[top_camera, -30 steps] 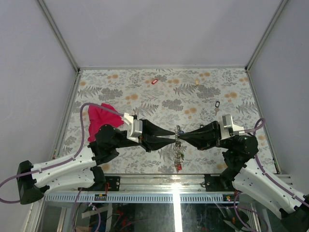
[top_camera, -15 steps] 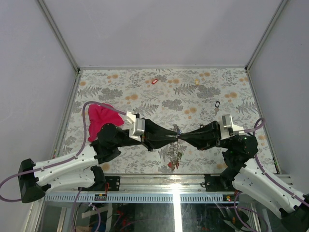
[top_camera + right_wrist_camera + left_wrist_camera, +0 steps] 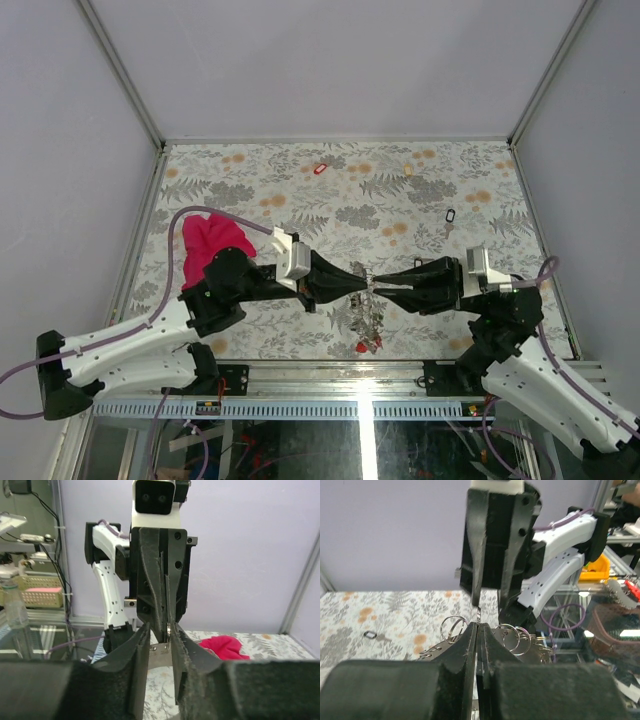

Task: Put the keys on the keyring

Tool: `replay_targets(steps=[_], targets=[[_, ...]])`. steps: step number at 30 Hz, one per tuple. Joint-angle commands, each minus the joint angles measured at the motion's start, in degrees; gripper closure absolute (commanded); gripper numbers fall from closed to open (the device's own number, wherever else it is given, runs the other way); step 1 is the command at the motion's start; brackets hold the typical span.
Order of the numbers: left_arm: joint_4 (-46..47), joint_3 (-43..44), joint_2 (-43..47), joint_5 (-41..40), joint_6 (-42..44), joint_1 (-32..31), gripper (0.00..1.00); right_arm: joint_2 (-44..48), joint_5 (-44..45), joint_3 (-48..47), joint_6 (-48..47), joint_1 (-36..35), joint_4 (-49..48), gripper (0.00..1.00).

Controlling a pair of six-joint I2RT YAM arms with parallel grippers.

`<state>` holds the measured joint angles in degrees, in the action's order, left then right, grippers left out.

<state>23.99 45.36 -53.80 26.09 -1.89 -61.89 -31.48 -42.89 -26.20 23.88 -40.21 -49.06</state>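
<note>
Pinching keyring (image 3: 478, 613) with jaws shut, left gripper (image 3: 478, 628), right gripper (image 3: 161, 632) jaws parted just opposite, keys (image 3: 368, 324) dangling below both, overhead and left wrist views.

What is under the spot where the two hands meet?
A bunch of keys spreads below, a red tag lowest. The shut left hand covers the part gripped; table contact is unclear.

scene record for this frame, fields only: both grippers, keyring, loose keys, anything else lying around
left gripper: shut, tip at the keyring; grip on it unclear
right gripper: open, tip facing the left one
keyring: bunched with keys, just below the two tips
loose keys: red-tag key, cream-tag key, black-tag key; all apart, on the far side
magenta cloth: left of both grippers
</note>
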Motion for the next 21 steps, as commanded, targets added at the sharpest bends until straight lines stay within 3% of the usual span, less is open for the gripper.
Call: replay_targets(steps=[1,9,21], targets=[[-15.61,6.67,2.38,-2.38,6.15,-0.29,1.00,6.18,3.75,-4.33,-11.08,-0.30,12.48,0.68],[-44.36,19.24,-1.48,-4.30,11.24,-0.32,1.00,13.01,9.58,-6.45,-21.57,-0.27,33.48,0.64],[-74.66,38.70,-18.61,-18.52,14.77,-1.27,1.00,13.86,11.09,-3.02,-23.87,-0.30,38.69,0.64]])
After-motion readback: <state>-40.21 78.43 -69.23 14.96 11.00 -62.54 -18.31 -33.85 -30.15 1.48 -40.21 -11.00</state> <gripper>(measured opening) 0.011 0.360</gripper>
